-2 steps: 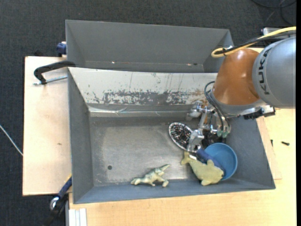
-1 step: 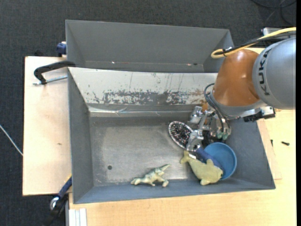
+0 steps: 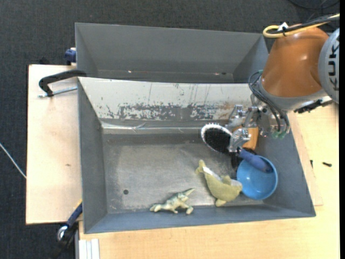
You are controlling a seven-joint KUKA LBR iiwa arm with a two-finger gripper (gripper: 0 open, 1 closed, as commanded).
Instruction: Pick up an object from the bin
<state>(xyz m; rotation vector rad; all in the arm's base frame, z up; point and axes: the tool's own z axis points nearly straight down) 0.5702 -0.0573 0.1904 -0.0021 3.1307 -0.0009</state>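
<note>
Grey metal bin (image 3: 145, 171): at its right side the gripper (image 3: 241, 136) hangs over a black oval hairbrush (image 3: 215, 139), near a blue bowl (image 3: 260, 182). Whether the gripper is open cannot be told. The hairbrush is probably light and stiff; pinch across its hard rim.

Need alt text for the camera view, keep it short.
The arm's gripper is low in the right part of a grey metal bin, close beside a black oval hairbrush and a blue bowl. A pale yellow-green toy whale lies left of the bowl, and a small toy dinosaur by the near wall.
</note>
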